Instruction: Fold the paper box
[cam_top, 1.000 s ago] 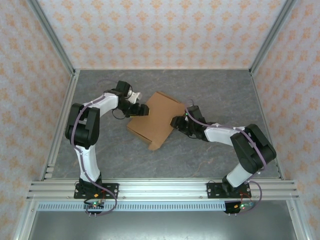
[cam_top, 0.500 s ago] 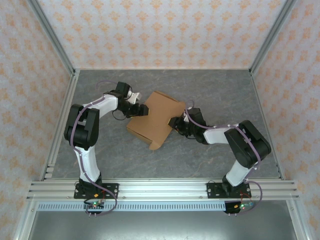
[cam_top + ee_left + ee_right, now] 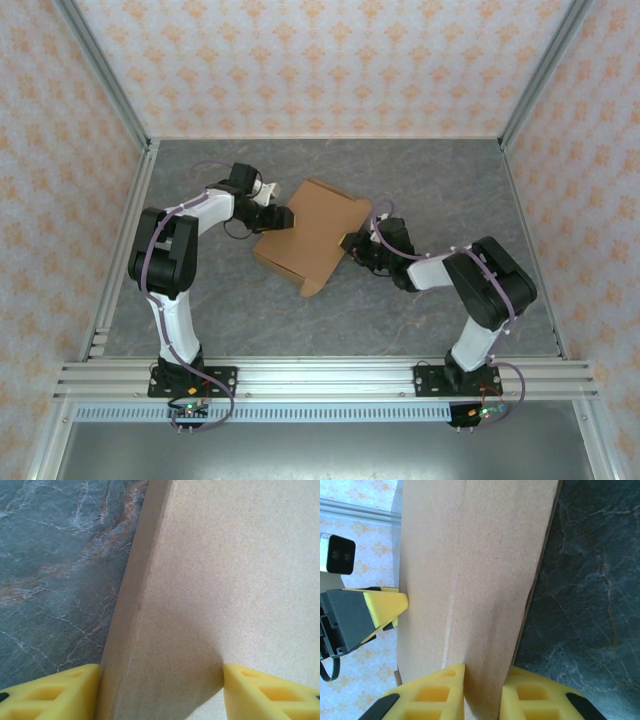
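The paper box (image 3: 312,232) is brown cardboard, partly folded, lying askew in the middle of the table. My left gripper (image 3: 279,217) is at its left side. In the left wrist view a cardboard wall (image 3: 165,645) stands between the yellow fingertips (image 3: 55,692), and the pads are still closing on it. My right gripper (image 3: 353,243) is at the box's right side. In the right wrist view its two yellow fingers (image 3: 432,695) are partly open around a thin upright wall (image 3: 480,555) of the box. The left gripper's finger (image 3: 382,607) shows behind that wall.
The grey marbled table (image 3: 420,180) is fenced by patterned walls and metal posts (image 3: 110,100). An aluminium rail (image 3: 330,378) runs along the near edge, where both arm bases are bolted.
The right jaws have narrowed around the box's right wall and the arm has crept inward. The left jaws have narrowed around the left wall. The box has shifted slightly.
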